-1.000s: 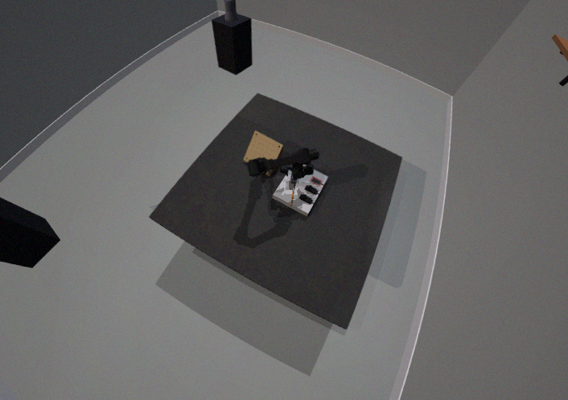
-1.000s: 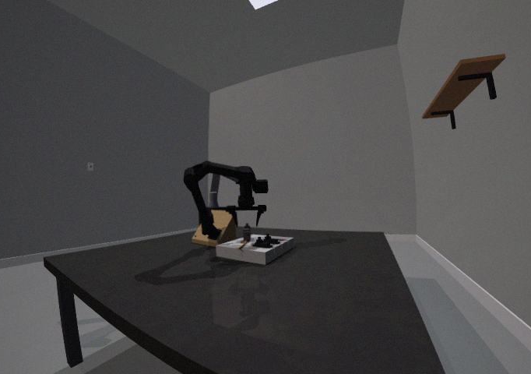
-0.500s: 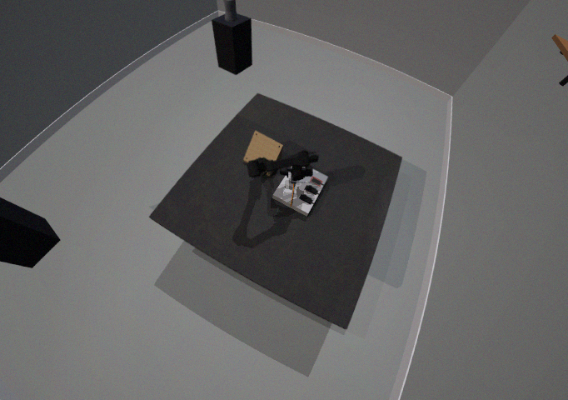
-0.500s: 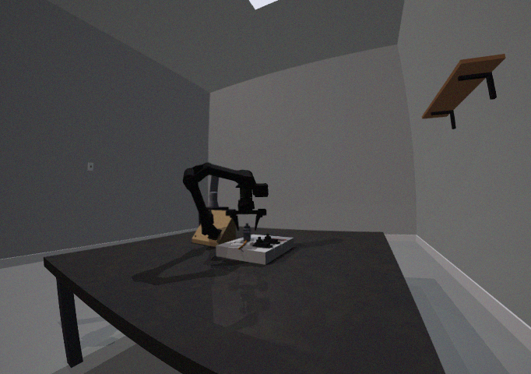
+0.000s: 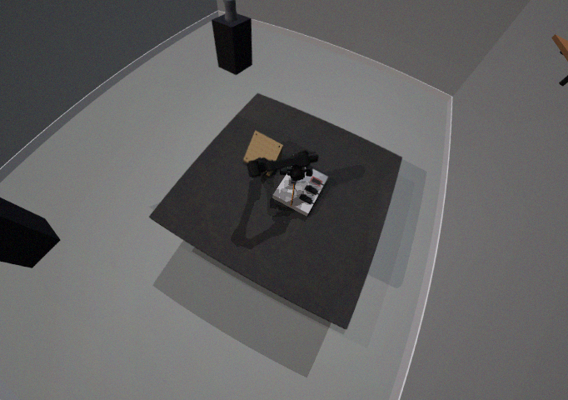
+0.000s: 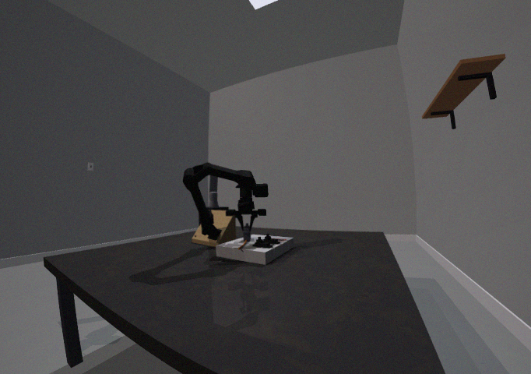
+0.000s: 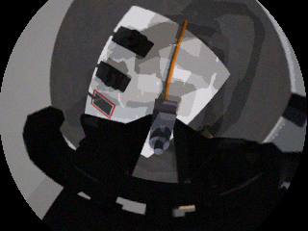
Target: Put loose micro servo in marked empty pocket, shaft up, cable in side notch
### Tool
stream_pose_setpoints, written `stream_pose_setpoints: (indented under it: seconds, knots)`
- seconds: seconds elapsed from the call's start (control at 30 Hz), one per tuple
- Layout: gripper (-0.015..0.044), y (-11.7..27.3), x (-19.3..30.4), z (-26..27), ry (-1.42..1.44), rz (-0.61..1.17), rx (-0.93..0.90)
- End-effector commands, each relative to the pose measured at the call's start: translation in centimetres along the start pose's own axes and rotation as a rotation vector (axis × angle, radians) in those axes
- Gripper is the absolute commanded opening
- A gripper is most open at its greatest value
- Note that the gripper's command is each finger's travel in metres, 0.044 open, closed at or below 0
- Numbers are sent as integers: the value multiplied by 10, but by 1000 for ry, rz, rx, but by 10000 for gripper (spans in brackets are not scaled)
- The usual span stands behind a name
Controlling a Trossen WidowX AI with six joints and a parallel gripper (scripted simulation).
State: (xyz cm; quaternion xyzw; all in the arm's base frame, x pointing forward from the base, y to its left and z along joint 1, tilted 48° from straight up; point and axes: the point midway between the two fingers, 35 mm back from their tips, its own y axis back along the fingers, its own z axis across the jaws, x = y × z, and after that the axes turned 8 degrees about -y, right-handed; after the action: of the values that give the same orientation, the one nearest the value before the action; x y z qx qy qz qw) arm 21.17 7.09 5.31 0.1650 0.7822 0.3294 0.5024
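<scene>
Gripper fingers are clamped on the micro servo; lift vertically, keep the shaft up, and align the cable before approaching the red-marked pocket.

A dark square table stands on the grey floor. Two black boxes — one by the far wall, one at the left. A wooden shelf hangs on the wall.
</scene>
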Motion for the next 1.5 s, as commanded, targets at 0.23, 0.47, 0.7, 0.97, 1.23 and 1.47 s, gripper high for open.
stream_pose_setpoints:
  seconds: [0.23, 0.47, 0.7, 0.97, 1.23, 1.47]
  knots:
    - [0, 29, -2, -3, 3, -2, 0]
    - [0, 30, -5, 2, 2, -2, 0]
    - [0, 30, -11, 24, 1, -2, -1]
    - [0, 30, 10, 33, 1, -1, -2]
    - [0, 30, 51, 48, 1, 1, -4]
    - [0, 30, 66, 53, 17, 2, -4]
